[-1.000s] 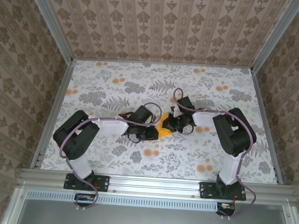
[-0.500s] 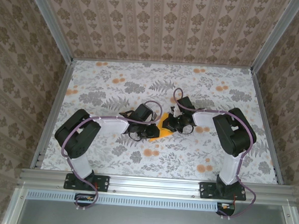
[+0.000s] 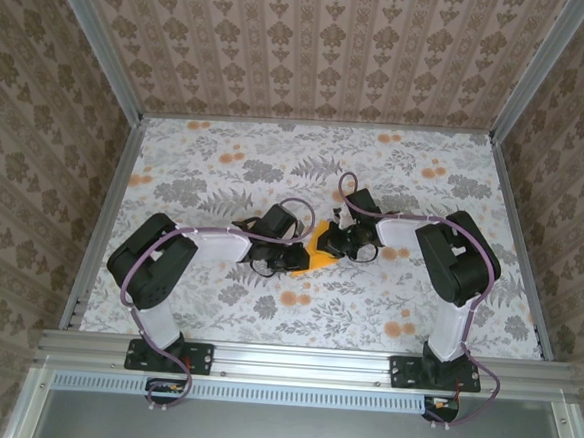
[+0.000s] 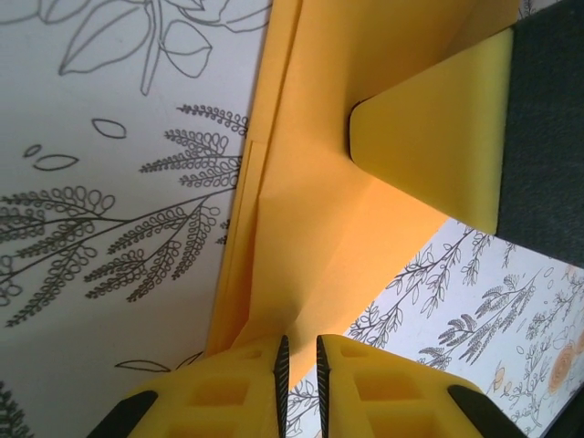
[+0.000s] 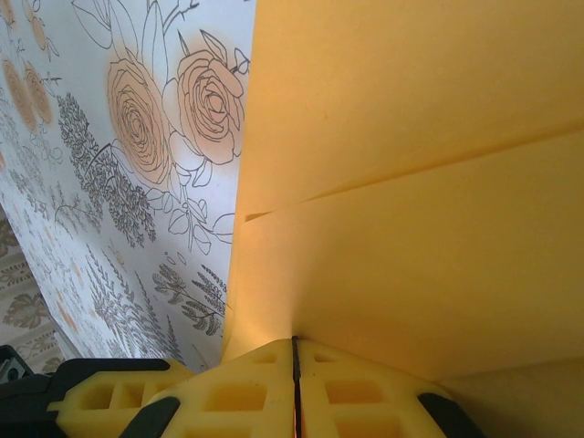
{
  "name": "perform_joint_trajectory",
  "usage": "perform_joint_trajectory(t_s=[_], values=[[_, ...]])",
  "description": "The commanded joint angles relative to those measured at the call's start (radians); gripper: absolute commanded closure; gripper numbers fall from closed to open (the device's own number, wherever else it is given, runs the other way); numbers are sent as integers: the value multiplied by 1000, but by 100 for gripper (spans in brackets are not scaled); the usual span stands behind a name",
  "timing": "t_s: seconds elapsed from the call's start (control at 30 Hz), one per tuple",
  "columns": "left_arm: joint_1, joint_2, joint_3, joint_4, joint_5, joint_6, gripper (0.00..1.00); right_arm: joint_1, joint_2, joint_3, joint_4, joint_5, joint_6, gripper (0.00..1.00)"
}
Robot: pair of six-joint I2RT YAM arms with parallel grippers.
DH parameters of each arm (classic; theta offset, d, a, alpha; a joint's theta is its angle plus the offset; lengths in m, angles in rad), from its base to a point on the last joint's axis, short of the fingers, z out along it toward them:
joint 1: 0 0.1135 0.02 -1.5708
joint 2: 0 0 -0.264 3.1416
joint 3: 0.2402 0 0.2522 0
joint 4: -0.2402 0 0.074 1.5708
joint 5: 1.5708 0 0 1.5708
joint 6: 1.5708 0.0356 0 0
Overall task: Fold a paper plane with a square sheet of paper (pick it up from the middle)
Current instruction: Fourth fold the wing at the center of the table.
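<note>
Top external view: the flower-print table carries both arms reaching in toward its middle, the left arm from the near left and the right arm from the near right. Between their heads lies the orange-yellow paper, low on the table surface and partly covered by both heads.

Left wrist view: the paper is no longer a flat square. A long straight fold runs along its left side with layers stacked over one another. A yellow finger of the right gripper bears on the far right part of the sheet. The left gripper has its jaws almost together with a thin dark slot between them. The sheet's near corner runs in at the tips, but whether it is pinched cannot be told.

Right wrist view: the right gripper is clenched, jaws meeting with no gap, and the paper rises straight from that seam, so it appears to be grasping a folded edge. An overlapping layer line crosses the sheet.

Judgement: the work is mid-fold, one hand anchoring while the other sets a crease; no dart shape is evident. The next move calls for a firm anchor on the right, and for the left tips to run along the fold without dragging the thin sheet out of line.
</note>
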Motion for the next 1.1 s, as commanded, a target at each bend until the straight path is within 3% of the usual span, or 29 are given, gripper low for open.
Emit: perform_joint_trajectory(t_s=[0.0,0.67,0.93,1.07], values=[[10,7,-40,-37,-12,-23,82,-16,74,-28,-105,136,-17,90],[12,-80,-223,-59,-18,-47,96,-25,72,-37,-116,147,-23,90],[16,-166,-200,-92,-22,-18,97,-26,71,-39,-113,146,-22,90],[11,-251,-204,4,-60,-32,97,-25,68,-38,-109,144,-22,90]])
